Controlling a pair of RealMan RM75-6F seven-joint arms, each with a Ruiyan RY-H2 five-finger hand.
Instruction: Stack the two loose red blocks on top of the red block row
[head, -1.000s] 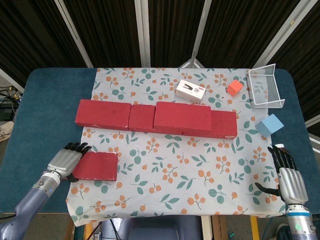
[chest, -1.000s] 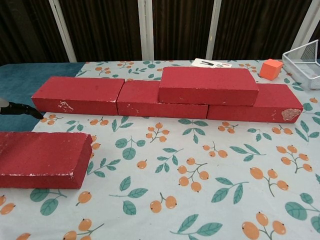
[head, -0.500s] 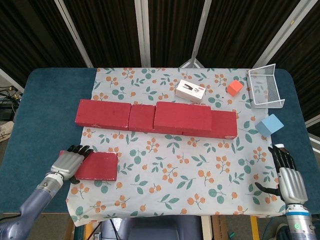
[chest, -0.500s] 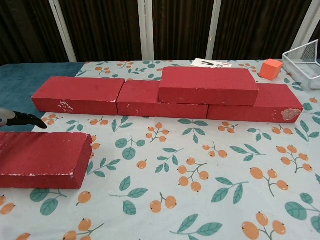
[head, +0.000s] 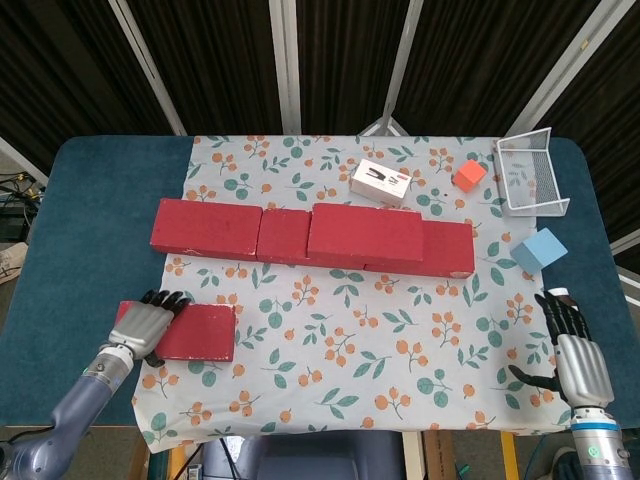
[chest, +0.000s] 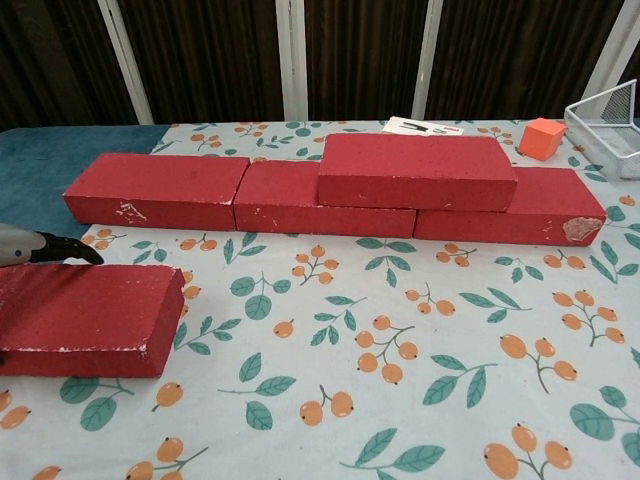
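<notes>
Your left hand (head: 142, 328) rests on the left end of the loose flat red foam block (head: 198, 331), fingers (chest: 62, 250) draped over its top, at the tabletop's (head: 90, 200) near-left, well apart from the red block row (head: 300, 236). Your right hand (head: 578, 362) hovers empty, fingers apart.

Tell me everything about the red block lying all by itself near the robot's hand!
The loose red block is a flat, brick-shaped slab, matte red like painted foam or wood, with scuffed whitish marks along its front edge. It lies flat on the flowered tablecloth, near the table's front left, apart from the red block row. The left hand rests over its left end, dark fingers reaching across the top.
</notes>
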